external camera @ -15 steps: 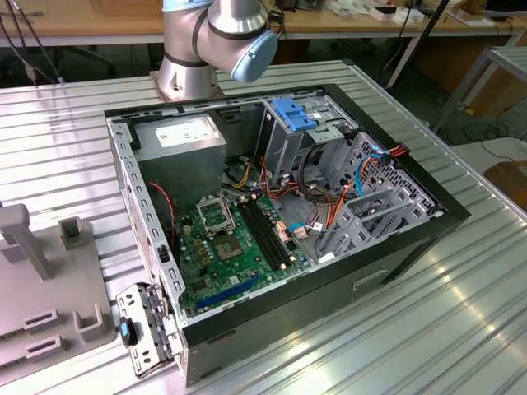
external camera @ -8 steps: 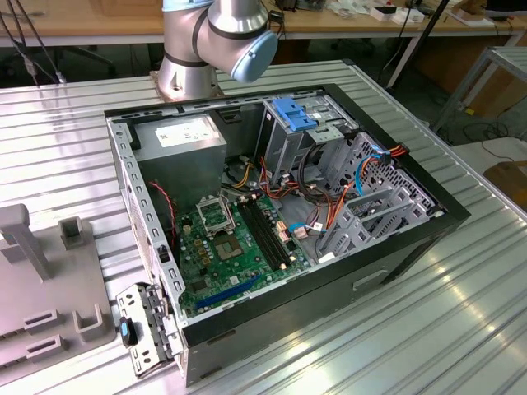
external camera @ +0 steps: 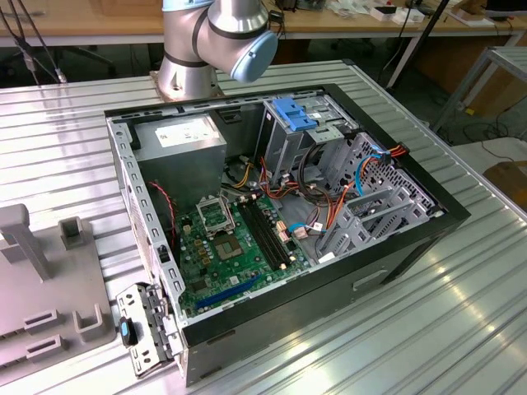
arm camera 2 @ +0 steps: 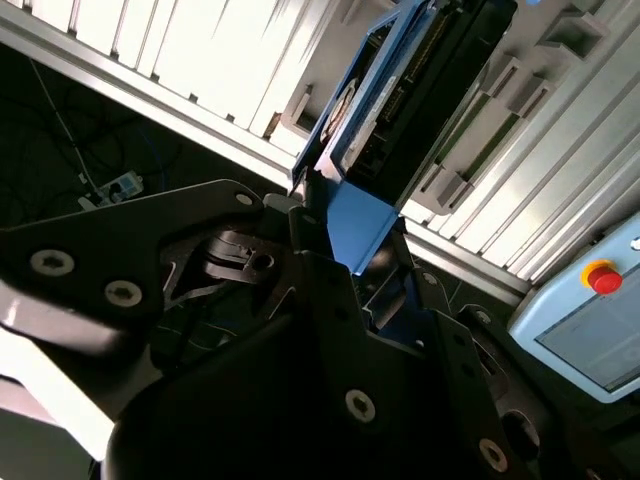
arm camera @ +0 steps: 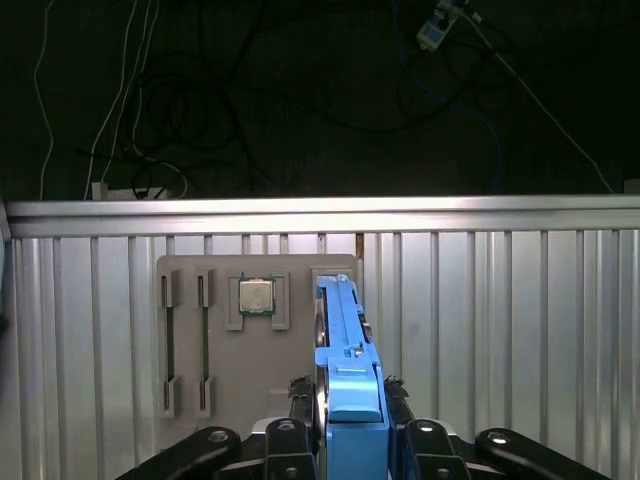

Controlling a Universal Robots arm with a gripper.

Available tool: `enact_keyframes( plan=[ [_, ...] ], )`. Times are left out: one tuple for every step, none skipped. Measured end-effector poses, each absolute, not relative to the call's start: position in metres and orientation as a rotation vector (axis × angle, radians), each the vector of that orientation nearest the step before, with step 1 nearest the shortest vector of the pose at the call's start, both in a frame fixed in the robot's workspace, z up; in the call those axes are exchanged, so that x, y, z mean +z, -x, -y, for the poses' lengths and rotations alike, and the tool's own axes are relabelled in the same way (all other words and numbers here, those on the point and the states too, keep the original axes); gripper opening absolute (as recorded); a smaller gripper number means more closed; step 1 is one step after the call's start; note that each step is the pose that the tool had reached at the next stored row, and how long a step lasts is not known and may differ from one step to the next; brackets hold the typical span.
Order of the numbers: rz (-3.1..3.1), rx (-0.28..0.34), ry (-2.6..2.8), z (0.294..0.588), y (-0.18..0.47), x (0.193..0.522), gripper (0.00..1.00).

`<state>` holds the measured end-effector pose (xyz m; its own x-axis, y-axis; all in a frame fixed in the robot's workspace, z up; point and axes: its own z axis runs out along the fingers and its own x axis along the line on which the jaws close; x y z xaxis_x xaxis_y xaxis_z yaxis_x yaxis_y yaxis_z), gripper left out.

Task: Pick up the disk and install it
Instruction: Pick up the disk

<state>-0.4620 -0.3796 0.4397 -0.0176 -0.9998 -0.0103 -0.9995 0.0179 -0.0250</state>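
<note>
1. Exterior view: ribbed, silvery aluminium bench (external camera: 461, 329), bearing at its middle an open computer case (external camera: 375, 280) with black outer walls and perforated grey sheet-metal inside.
2. Inside the case: green motherboard (external camera: 222, 247) lying flat, boxy grey power supply (external camera: 181, 140) at the far corner, and a metal drive cage (external camera: 292, 111) with a blue plastic top beside it.
3. Toward the bench's far edge, the round, smooth, grey and pale-blue arm (external camera: 218, 41). At the edge on the exterior view's left, a matt grey fixture plate (external camera: 49, 288) with raised blocks and slots.
4. Second wrist view: black, bolted gripper (arm camera 2: 355, 235) pinching the disk (arm camera 2: 400, 80) by its near end, blue plastic folded over that end between the fingers (arm camera 2: 315, 215).
5. Disk slab-shaped and flat-sided, with its long axis slanting away from the gripper, over the fixture plate (arm camera 2: 480, 150) and the bench (arm camera 2: 200, 50). Past the bench edge, a pale-blue pendant (arm camera 2: 590, 330) with a red button.
6. First wrist view: disk (arm camera: 343, 330) turned on edge, blue rail facing the camera, and its long axis pointing straight away from the gripper (arm camera: 350, 395) toward the bench's far edge rail.
7. Black fingers (arm camera: 298, 395) pressed against both flat sides of the disk.
8. Under and beside the disk, the fixture plate (arm camera: 260, 390), holding a square, metal-capped processor chip (arm camera: 256, 296) in a recess. The disk's lower edge does not touch the plate.
9. Ribbed bench (arm camera: 500, 330) all around the plate.
</note>
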Motion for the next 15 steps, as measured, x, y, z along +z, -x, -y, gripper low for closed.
enact_keyframes(
  plan=[
    [-2.223,-0.017,2.184,0.38,0.462,0.44,0.37],
    [-2.223,-0.017,2.184,0.38,0.462,0.44,0.37],
    [-2.223,-0.017,2.184,0.38,0.462,0.44,0.37],
    [-2.223,-0.017,2.184,0.38,0.462,0.44,0.37],
    [-2.223,-0.017,2.184,0.38,0.462,0.44,0.37],
    [-2.223,-0.017,2.184,0.38,0.462,0.44,0.37],
    [-2.223,-0.016,2.184,0.38,0.461,0.441,0.37],
    [-2.223,-0.017,2.184,0.38,0.461,0.443,0.37],
    [-2.223,-0.017,2.184,0.38,0.461,0.445,0.37],
    [-2.223,-0.017,2.184,0.38,0.461,0.45,0.37],
    [-2.223,-0.017,2.184,0.38,0.461,0.452,0.37],
    [-2.223,-0.017,2.184,0.38,0.461,0.455,0.37],
    [-2.223,-0.017,2.184,0.38,0.461,0.459,0.37],
    [-2.223,-0.017,2.184,0.38,0.46,0.462,0.37],
    [-2.223,-0.017,2.184,0.38,0.46,0.465,0.37]
  ],
)
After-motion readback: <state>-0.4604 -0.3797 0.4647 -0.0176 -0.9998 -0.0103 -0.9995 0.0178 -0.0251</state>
